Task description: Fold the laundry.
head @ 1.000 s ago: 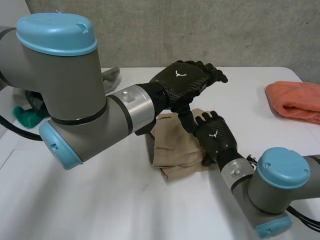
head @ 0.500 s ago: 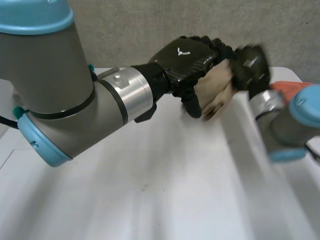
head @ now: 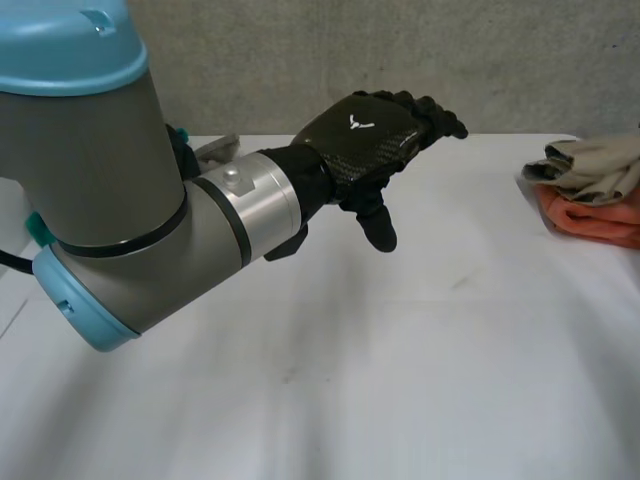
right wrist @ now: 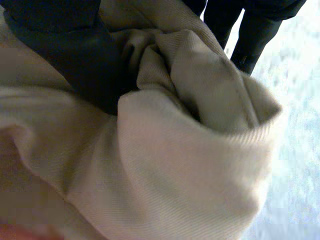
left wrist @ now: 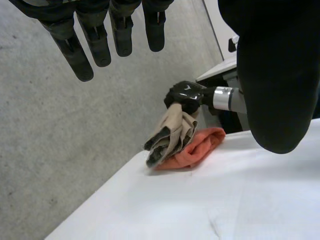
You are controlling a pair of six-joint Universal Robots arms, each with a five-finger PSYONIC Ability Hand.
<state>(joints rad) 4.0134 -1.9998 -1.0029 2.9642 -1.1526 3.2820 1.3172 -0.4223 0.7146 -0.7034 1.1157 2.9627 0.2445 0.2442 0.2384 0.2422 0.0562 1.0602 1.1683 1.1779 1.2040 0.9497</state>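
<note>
My right hand (left wrist: 185, 95) is shut on a bunched beige cloth (left wrist: 170, 135), which it holds against the top of a folded orange cloth (left wrist: 200, 147) at the table's far right corner. In the right wrist view the thumb (right wrist: 75, 55) presses into the beige cloth (right wrist: 190, 165) and the fingers (right wrist: 250, 30) curl behind it. The head view has the beige cloth (head: 590, 165) on the orange cloth (head: 600, 215) at the right edge. My left hand (head: 380, 130) hovers open over the table's far middle and holds nothing; in its own wrist view its fingers (left wrist: 100, 35) are straight.
The white table (head: 380, 380) is bare across its middle and front. A grey cloth (head: 215, 148) lies behind my left arm at the far left. A concrete wall rises just beyond the far edge.
My right hand has shut on the beige cloth, lifted it from the middle of the table and carried it right, onto the orange cloth. The left hand has stayed open, almost in place.
</note>
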